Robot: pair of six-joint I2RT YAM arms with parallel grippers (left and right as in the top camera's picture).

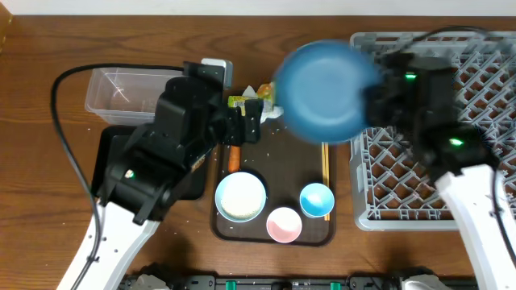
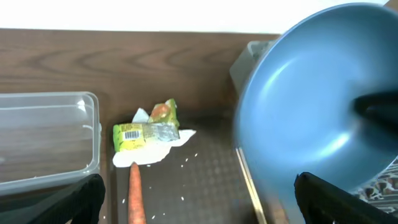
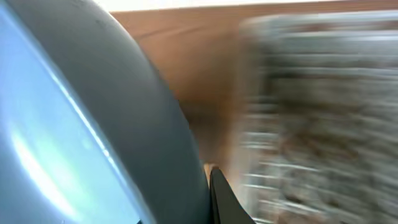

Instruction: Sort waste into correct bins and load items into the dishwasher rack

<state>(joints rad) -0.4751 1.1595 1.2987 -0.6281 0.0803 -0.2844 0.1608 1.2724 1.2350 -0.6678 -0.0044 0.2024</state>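
Observation:
The large dark blue dish [image 1: 326, 90] hangs tilted and blurred above the table, between the brown serving tray and the dishwasher rack [image 1: 484, 161]. My right gripper [image 1: 376, 101] is shut on its right rim; in the right wrist view the dish [image 3: 74, 137] fills the left, with one finger [image 3: 225, 200] against its rim. My left gripper [image 2: 199, 208] is open and holds nothing above the tray, near the carrot [image 2: 135, 196]. The yellow-green wrapper [image 2: 146, 134] lies on the white tissue [image 2: 155, 154], with rice grains [image 2: 186, 162] scattered nearby.
On the brown serving tray [image 1: 274, 161] stand a white bowl [image 1: 240, 197], a pink cup [image 1: 284, 224] and a light blue cup [image 1: 317, 200], with chopsticks [image 1: 325, 161] beside them. The clear tub [image 1: 121, 93] sits at the back left. The black tray [image 1: 109, 145] lies partly under my left arm.

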